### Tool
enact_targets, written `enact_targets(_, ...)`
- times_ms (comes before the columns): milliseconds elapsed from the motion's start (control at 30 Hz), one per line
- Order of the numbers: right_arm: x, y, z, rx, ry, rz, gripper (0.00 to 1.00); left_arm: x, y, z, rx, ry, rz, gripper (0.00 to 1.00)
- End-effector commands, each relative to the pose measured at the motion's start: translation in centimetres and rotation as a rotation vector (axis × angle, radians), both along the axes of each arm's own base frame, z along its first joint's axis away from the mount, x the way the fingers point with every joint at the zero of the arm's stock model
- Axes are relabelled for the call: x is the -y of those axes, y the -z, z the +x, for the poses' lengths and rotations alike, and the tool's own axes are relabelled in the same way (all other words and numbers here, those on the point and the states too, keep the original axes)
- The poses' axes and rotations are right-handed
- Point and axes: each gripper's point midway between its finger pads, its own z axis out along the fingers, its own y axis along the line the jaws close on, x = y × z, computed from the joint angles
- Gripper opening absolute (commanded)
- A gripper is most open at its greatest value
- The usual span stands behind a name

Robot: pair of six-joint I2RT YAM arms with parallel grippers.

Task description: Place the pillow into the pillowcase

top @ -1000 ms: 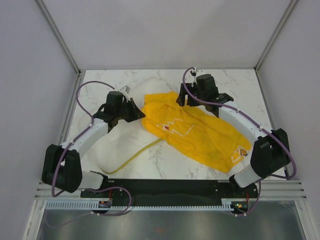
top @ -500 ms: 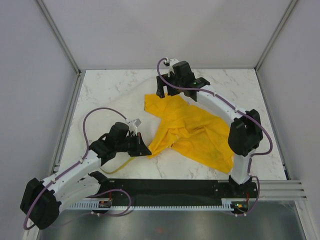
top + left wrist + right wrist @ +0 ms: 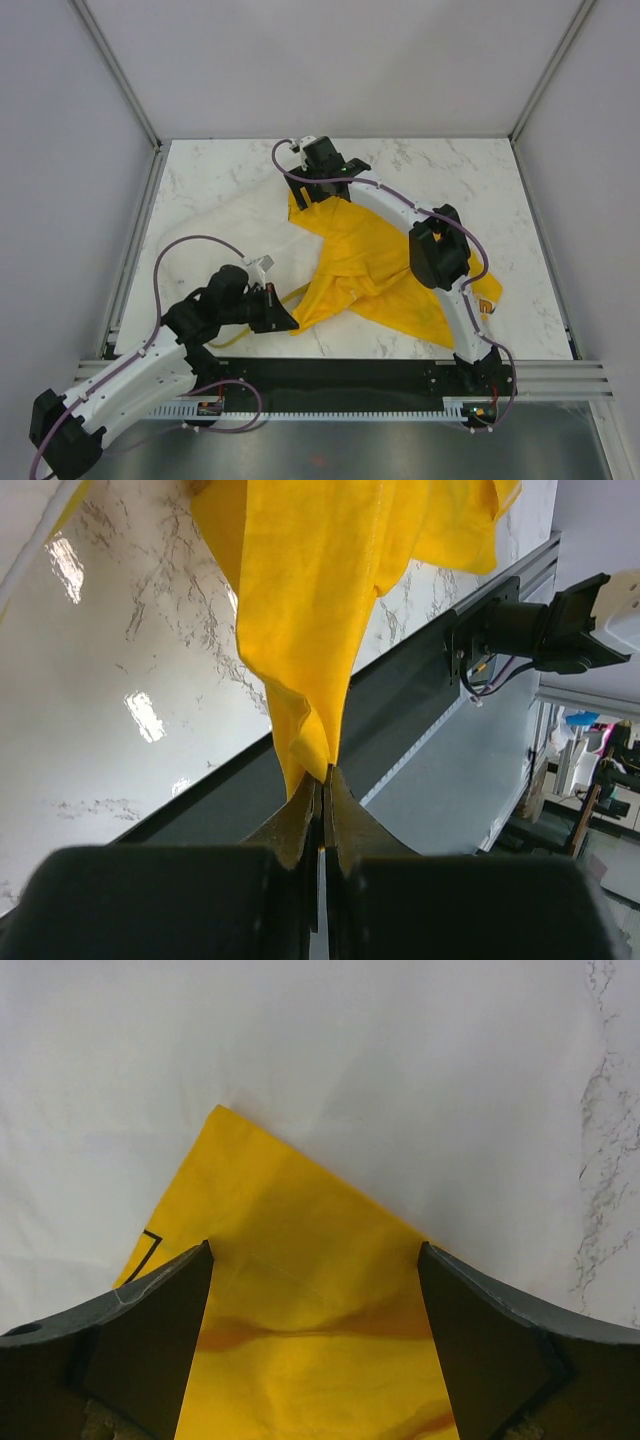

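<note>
Pillowcase (image 3: 380,260) crumpled on surface (image 3: 480,180), far corner lying on pillow (image 3: 215,260) at left. Near corner is pinched in left tool (image 3: 322,775), clamped shut. Right tool (image 3: 315,1250), jaws wide, is held above far corner: corner to be centred, top layer alone taken, mouth thereby opened.

Lab test booth: plain white panels (image 3: 340,60) enclosing marble table (image 3: 470,180)
</note>
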Motion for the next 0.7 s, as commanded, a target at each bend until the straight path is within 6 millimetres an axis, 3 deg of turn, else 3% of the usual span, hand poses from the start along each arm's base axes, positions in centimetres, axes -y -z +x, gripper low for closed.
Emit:
enact_targets(0,0.2,-0.8,2.0,0.062,0.018,-0.027,0.92,-0.6,0.2,-1.0,-0.058,-0.023,0.010,0.02)
enact_targets(167,-1.0,-1.0,2.0,0.090,0.008,-0.012,0.91,-0.8,0.1,-1.2,-0.057,-0.025,0.016,0.02)
enact_targets(300,-2.5,-3.6,2.1,0.130,-0.020,0.062,0.92,-0.8,0.2,-1.2,-0.056,-0.027,0.018,0.02)
enact_targets(433,-4.1,-4.4,1.7,0.130,-0.068,0.106,0.93,-0.8,0.1,-1.0,-0.048,-0.031,0.022,0.02)
enact_targets(533,-4.6,-3.5,1.4,0.119,-0.081,0.093,0.95,-0.8,0.0,-0.9,-0.040,-0.031,0.025,0.02)
enact_targets(667,-5.1,-0.8,0.8,0.077,-0.097,0.057,0.98,-0.8,-0.2,-0.8,-0.030,-0.035,0.019,0.02)
